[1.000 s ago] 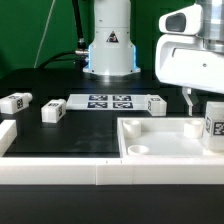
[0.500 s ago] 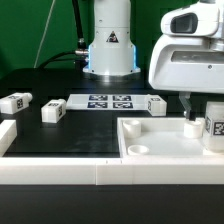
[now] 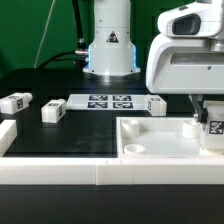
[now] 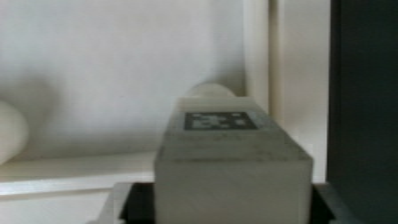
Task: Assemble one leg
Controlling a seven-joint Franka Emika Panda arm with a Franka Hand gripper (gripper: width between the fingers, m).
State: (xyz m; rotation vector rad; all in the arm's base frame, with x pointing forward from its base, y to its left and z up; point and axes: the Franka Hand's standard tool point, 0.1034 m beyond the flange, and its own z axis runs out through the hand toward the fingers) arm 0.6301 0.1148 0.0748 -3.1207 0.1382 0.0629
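Leftward is where the arm's white wrist housing has drifted over the last second in the exterior view. The leg [image 3: 213,128] has barely shifted.

Largest on the table is the white tray-like piece [image 3: 160,143], filling the 4 to 5 o'clock part of that view. It lies flat with its round corner holes facing up, probably so that legs can go in from above.

The gripper [image 3: 207,120] hangs at 3 o'clock over the tray's near right corner. Its jaws are clenched on the leg, which fills the gap between them in the wrist view. The leg is held upright, seemingly to screw it into the corner hole [image 4: 214,91] it stands in. Whether it is tight yet I cannot tell.

The leg is a small white rectangular block with a black-and-white square tag on one face.

Three spare legs [image 3: 15,102] [image 3: 52,112] [image 3: 155,103] lie loose at 9 and 3 o'clock beside the marker board [image 3: 108,101], well apart from the work.
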